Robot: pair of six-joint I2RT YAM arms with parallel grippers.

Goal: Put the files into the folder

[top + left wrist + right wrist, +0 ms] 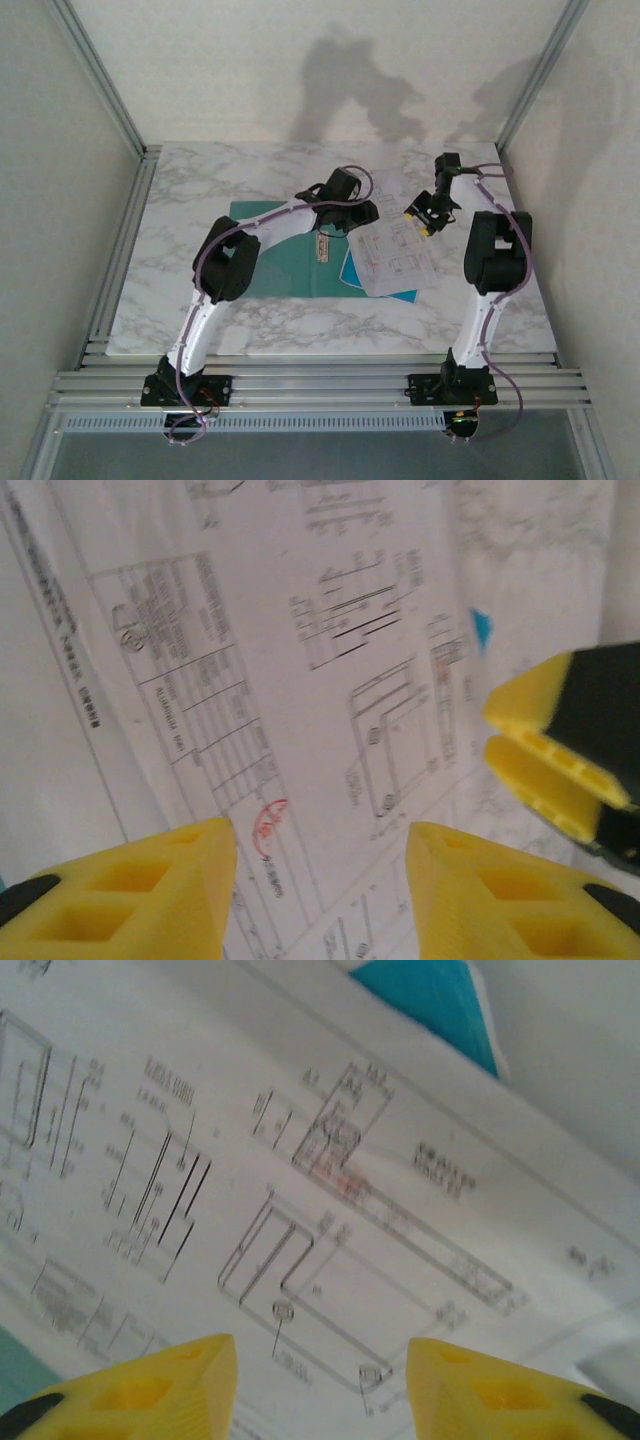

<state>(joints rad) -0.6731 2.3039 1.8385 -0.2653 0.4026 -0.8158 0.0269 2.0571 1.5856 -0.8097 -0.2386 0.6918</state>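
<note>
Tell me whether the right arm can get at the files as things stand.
Probably yes. The right gripper hangs over the files, jaws apart, printed paper directly below and nothing between. The left gripper is over the files too.

Files (395,250): white sheets, black text and line diagrams, small red stamp mark. Folder (290,272): plain teal-green. Table (200,190): white marble, grey veining. Left gripper (320,880), right gripper (320,1380): yellow fingers, black backing.
</note>
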